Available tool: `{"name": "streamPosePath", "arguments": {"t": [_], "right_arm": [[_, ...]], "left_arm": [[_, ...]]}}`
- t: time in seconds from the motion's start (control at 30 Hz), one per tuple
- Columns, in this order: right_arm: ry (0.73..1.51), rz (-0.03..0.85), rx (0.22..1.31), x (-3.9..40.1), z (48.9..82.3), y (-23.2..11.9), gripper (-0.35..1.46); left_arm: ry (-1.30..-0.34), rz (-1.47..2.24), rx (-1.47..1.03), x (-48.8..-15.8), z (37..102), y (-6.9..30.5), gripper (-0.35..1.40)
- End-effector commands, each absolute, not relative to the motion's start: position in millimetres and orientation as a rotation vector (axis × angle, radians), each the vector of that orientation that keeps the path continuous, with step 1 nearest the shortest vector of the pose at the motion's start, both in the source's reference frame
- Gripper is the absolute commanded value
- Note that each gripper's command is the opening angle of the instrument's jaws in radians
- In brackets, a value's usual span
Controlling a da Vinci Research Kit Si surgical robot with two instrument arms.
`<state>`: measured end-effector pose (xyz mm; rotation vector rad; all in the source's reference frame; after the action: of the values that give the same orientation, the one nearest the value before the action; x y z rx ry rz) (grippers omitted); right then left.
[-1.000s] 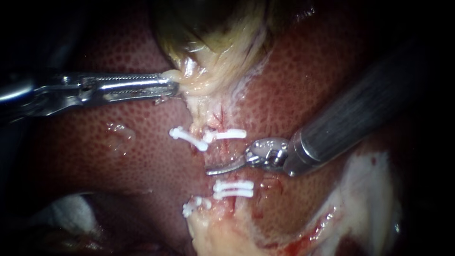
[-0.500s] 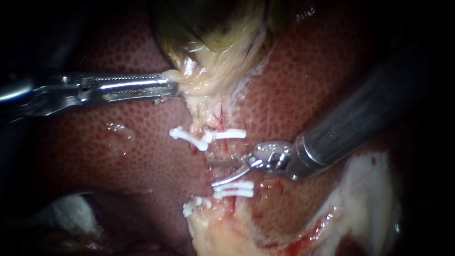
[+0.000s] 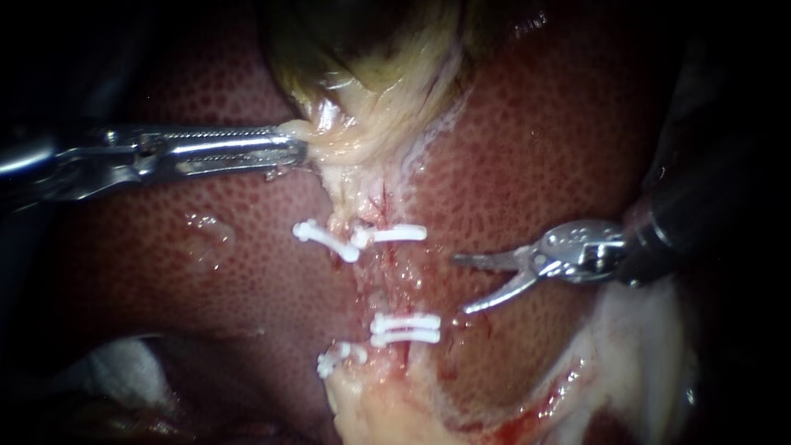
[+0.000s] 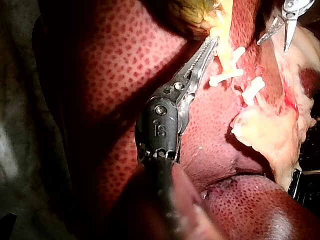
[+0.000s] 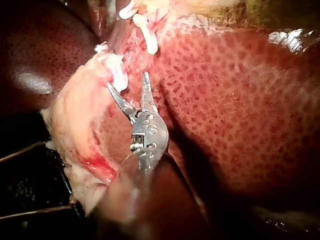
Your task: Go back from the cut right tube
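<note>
On the liver [image 3: 527, 148], the right instrument [image 3: 460, 284] hangs just right of the cut right tube [image 3: 386, 247].
Its jaws gape wide and hold nothing. White clips [image 3: 404, 328] sit on the tube. Farther off, the left instrument [image 3: 298, 150] pinches the gallbladder [image 3: 362, 124].

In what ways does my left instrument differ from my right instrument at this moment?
The left instrument is shut on pale tissue at the gallbladder; the right instrument is open and holds nothing. The left instrument's tip is long and straight; the right instrument's is short and curved. Both lie over the liver.
</note>
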<state>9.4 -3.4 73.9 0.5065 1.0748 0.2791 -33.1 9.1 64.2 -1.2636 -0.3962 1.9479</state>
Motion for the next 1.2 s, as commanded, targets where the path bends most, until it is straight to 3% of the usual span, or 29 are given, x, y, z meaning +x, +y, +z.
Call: {"name": "streamPosePath", "arguments": {"t": [0.03, 0.3, 0.83, 1.2], "right_arm": [[1.078, 0.279, 0.501, 9.1, 73.5, -3.2, 1.43], [1.086, 0.270, 0.446, 8.3, 71.0, -2.2, 1.43], [1.087, 0.270, 0.449, 8.4, 71.3, -2.6, 1.43], [1.087, 0.270, 0.449, 8.5, 71.3, -2.6, 1.43]], "left_arm": [[-0.396, 1.948, -1.263, -33.1, 64.3, 9.1, -0.35], [-0.391, 1.949, -1.264, -33.5, 65.0, 8.9, -0.35], [-0.407, 1.993, -1.233, -37.8, 73.0, 6.7, -0.35], [-0.419, 1.998, -1.228, -38.7, 73.7, 6.1, -0.35]]}}
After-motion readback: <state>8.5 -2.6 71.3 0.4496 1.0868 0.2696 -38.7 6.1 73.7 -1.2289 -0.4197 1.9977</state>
